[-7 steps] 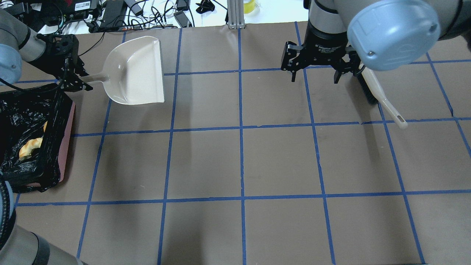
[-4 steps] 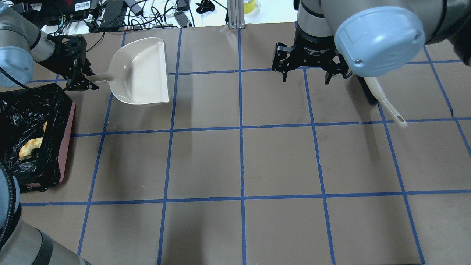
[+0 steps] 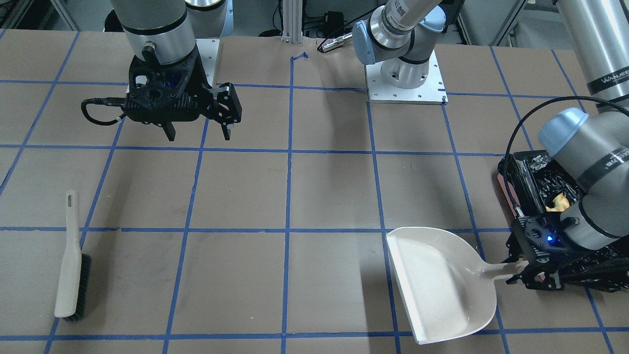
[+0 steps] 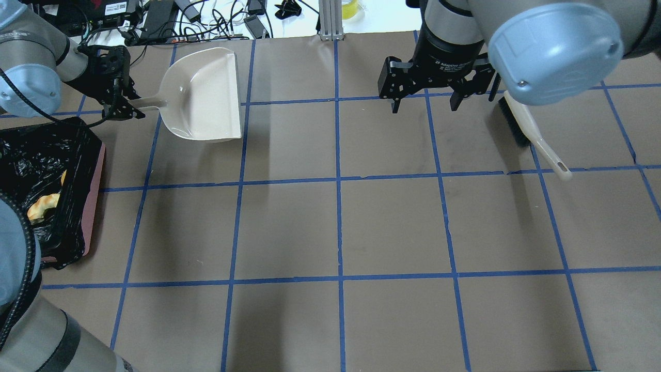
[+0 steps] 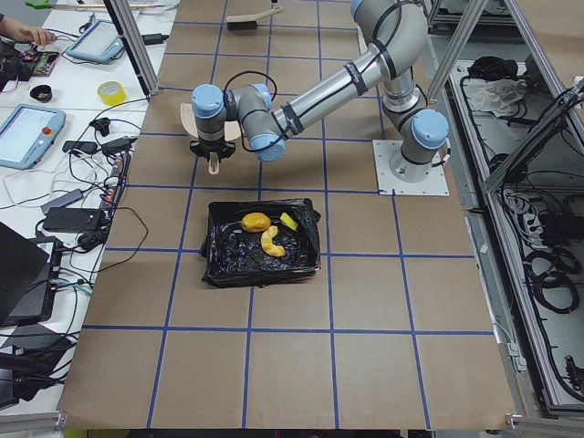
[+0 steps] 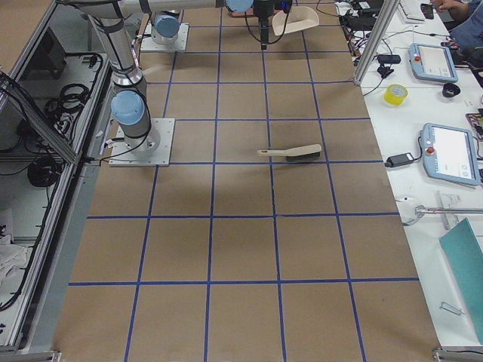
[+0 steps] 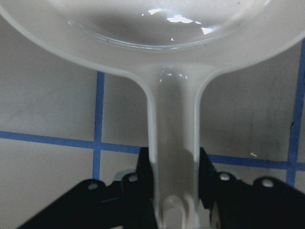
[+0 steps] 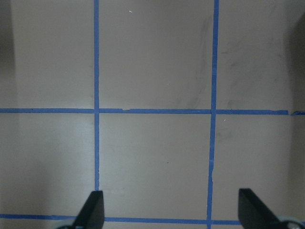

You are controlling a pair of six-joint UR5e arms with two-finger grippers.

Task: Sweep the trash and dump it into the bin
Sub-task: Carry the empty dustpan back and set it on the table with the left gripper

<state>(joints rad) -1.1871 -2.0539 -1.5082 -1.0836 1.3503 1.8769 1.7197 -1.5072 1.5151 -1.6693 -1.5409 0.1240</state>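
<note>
The bin (image 4: 95, 206), a pink tub lined with a black bag, stands at the table's left edge. The trash lies inside it: an orange lump (image 5: 255, 221), a cream crescent (image 5: 270, 241) and a yellow-green wedge (image 5: 289, 221). My left gripper (image 4: 133, 106) is shut on the handle of the cream-white dustpan (image 4: 206, 95), just beyond the bin's far end. The pan's handle (image 7: 174, 143) runs between the fingers, and the pan looks empty (image 3: 437, 280). My right gripper (image 4: 423, 106) is open and empty above the bare table (image 8: 169, 210).
A cream hand brush (image 4: 532, 137) with black bristles lies on the table to the right of my right gripper; it also shows in the front view (image 3: 71, 265). Cables and gear lie beyond the table's far edge (image 4: 206, 20). Blue tape lines grid the brown table.
My left gripper has carried the dustpan a little to the right and toward the far edge. My right gripper has shifted slightly left, still open. The brush and bin have not moved.
</note>
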